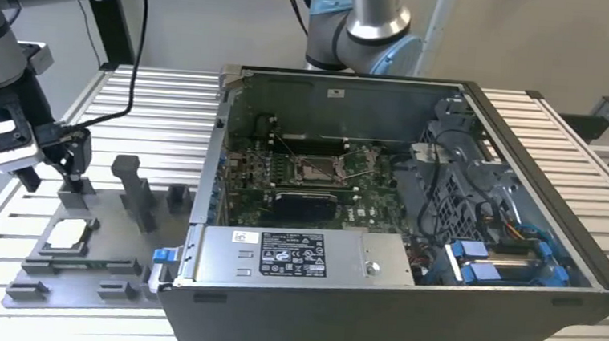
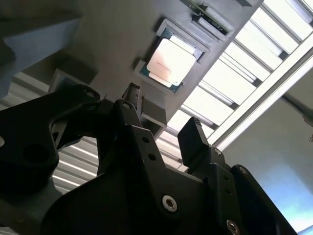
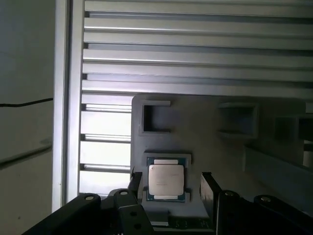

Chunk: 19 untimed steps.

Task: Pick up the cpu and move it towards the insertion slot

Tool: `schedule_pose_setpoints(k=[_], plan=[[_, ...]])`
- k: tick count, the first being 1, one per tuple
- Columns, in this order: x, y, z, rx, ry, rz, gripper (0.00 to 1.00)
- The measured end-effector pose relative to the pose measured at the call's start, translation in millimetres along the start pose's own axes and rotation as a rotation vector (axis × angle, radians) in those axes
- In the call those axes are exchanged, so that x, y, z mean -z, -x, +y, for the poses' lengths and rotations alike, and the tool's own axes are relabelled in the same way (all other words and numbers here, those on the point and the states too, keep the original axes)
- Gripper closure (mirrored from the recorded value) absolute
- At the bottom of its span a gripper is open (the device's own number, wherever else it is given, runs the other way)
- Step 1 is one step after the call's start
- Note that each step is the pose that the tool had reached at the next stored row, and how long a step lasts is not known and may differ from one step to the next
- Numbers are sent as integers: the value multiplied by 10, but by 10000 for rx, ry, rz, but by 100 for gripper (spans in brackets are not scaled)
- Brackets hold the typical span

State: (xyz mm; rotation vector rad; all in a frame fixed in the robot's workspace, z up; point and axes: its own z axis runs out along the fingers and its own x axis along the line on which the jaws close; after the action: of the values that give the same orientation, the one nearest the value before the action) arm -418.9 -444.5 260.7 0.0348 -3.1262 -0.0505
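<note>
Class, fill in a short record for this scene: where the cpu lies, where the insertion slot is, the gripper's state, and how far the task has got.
cpu: flat in a pocket of the grey fixture, outside the computer case
insertion slot: on the board inside the open computer case
gripper: open, above the fixture near the cpu, holding nothing
progress: cpu not yet picked up

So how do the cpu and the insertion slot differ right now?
The cpu lies in a grey fixture pocket outside the case; the slot sits on the board inside it. The cpu's top is plain and bright; the slot is a metal frame around a duller centre. The open pincer hangs near the cpu, far from the slot. Both are square and lie flat.
</note>
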Motion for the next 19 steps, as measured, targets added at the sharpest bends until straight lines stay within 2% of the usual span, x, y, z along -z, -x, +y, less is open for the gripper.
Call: schedule_pose_setpoints(k=[9,16,19], plan=[[-160,-1,-43,-1,-2,7,0],[-276,0,-76,-1,-1,45,0],[-329,0,-114,-2,-2,52,0]])
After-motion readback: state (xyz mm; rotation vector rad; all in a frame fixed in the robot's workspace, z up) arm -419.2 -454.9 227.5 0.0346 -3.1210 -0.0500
